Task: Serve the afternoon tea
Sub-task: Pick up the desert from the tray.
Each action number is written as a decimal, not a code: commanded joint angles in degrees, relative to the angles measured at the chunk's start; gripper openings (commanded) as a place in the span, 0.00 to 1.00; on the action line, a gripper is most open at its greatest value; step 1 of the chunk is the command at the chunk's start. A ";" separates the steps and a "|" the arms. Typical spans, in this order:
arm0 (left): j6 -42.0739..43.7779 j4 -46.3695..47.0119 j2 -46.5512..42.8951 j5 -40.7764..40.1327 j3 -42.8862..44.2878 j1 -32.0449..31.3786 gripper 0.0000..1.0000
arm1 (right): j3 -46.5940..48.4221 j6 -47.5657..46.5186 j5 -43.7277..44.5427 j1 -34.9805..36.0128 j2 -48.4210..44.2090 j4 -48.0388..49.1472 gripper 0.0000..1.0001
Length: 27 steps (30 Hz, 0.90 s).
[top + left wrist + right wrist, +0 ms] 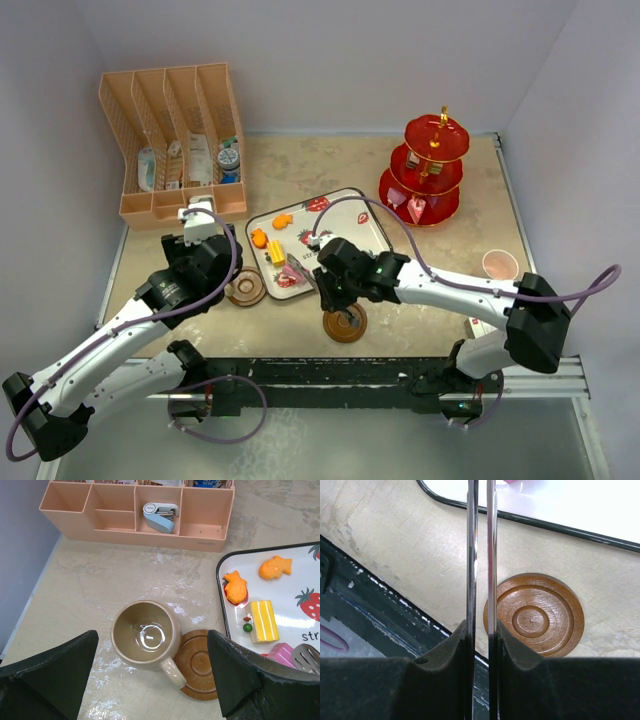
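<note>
Carrying everything, the beige mottled tabletop (pixel 300 170) has the peach plastic divided rack (pixel 140 207) at its far left, which seems to have no part in the serving. The white strawberry-print tray with a black rim (pixel 350 222) lies in the middle, probably as the stock of sweets. The red three-tier stand (pixel 447 148) at far right bears a few pieces, so it looks like their destination.

The left tool (pixel 152 634) hangs above the tan glazed mug (pixel 142 635), jaws spread wide and empty, apparently lined up to take it. That mug stands just beside one brown round wooden saucer (pixel 197 667), its handle over the saucer's edge, not centred on it. The right tool (pixel 480 630) is pinched tight on the thin metal tongs (pixel 471 555), squeezing their arms almost together, likely to handle cakes too small for its own fingers. Below it lies the second brown saucer (pixel 535 615), bare. The pale pink mug (pixel 500 264) waits well apart near the right edge.

On the tray sit two orange fish-shaped cakes (pixel 274 567), a yellow sponge slice (pixel 262 621) and a pink piece (pixel 281 654). The tongs' tips are right by that pink piece: the right wrist view cuts them off, but from above they can be seen. The stand's sweets are too small to name.
</note>
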 commanded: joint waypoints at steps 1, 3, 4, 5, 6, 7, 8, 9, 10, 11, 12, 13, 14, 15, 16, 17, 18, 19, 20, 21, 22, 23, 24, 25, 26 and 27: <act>-0.41 0.50 -0.34 -0.91 1.60 0.09 0.87 | 2.65 -0.30 2.46 -0.64 0.76 -0.77 0.25; -0.39 0.55 -0.34 -0.77 1.52 0.16 0.87 | 3.09 -0.85 2.71 -1.03 1.60 -0.82 0.25; -0.41 0.57 -0.34 -0.80 1.59 0.16 0.87 | 3.23 -1.25 2.42 -1.28 1.97 -0.67 0.25; -0.40 0.57 -0.32 -0.81 1.53 0.09 0.87 | 3.36 -1.59 2.11 -1.55 2.35 -0.58 0.25; -0.41 0.48 -0.34 -0.85 1.55 0.08 0.87 | 3.49 -1.96 1.77 -1.81 2.78 -0.65 0.25; -0.39 0.52 -0.30 -0.89 1.59 0.12 0.87 | 3.47 -2.24 1.54 -2.00 3.14 -0.58 0.25; -0.41 0.47 -0.29 -0.89 1.58 0.15 0.87 | 3.32 -2.37 1.43 -2.13 3.43 -0.52 0.25; -0.40 0.46 -0.34 -0.89 1.59 0.16 0.87 | 3.11 -2.55 1.27 -2.23 3.85 -0.39 0.25; -0.41 0.48 -0.35 -0.94 1.59 0.16 0.87 | 2.79 -2.77 1.12 -2.38 4.07 -0.28 0.25; -0.37 0.52 -0.40 -0.97 1.59 0.13 0.87 | 2.41 -2.80 1.31 -2.65 4.34 -0.29 0.25; -0.40 0.49 -0.38 -0.95 1.55 0.15 0.87 | 2.11 -2.87 1.65 -2.94 4.53 -0.39 0.25; -0.41 0.52 -0.34 -0.98 1.57 0.16 0.87 | 1.70 -3.18 1.81 -3.36 4.57 -0.35 0.25; -0.38 0.48 -0.31 -0.98 1.60 0.12 0.87 | 1.27 -3.50 1.77 -3.83 4.51 -0.13 0.25; -0.41 0.54 -0.23 -0.89 1.56 0.14 0.87 | 0.90 -3.89 1.52 -4.35 4.41 -0.02 0.25; -0.37 0.57 -0.14 -0.89 1.57 0.14 0.87 | 0.70 -4.31 1.27 -4.81 4.34 0.11 0.25; -0.31 0.57 -0.11 -0.82 1.60 0.15 0.87 | 0.69 -4.64 1.25 -5.07 4.19 0.07 0.25; -0.33 0.56 0.03 -0.79 1.65 0.11 0.87 | 0.52 -4.91 1.06 -5.18 3.96 0.20 0.25; -0.26 0.58 0.07 -0.78 1.64 0.11 0.87 | 0.39 -5.20 0.61 -5.29 3.70 0.28 0.25; -0.32 0.55 0.13 -0.80 1.64 0.14 0.87 | 0.30 -5.41 0.20 -5.52 3.55 0.52 0.25; -0.33 0.56 0.12 -0.84 1.68 0.15 0.87 | 0.20 -5.63 -0.17 -5.58 3.38 0.76 0.25; -0.33 0.55 0.21 -0.80 1.69 0.16 0.87 | 0.06 -5.71 -0.40 -5.66 3.27 0.95 0.25; -0.31 0.59 0.12 -0.82 1.69 0.11 0.87 | -0.03 -5.81 -0.52 -5.79 3.23 0.99 0.25; -0.32 0.59 0.22 -0.88 1.64 0.11 0.87 | -0.14 -5.87 -0.47 -5.91 3.25 1.00 0.25; -0.33 0.60 0.21 -0.74 1.68 0.13 0.87 | -0.23 -5.96 -0.38 -6.07 3.26 0.99 0.25; -0.33 0.60 0.25 -0.80 1.62 0.12 0.87 | -0.33 -5.98 -0.17 -6.25 3.26 0.88 0.25; -0.33 0.56 0.32 -0.81 1.67 0.13 0.87 | -0.39 -6.01 0.02 -6.47 3.21 0.81 0.25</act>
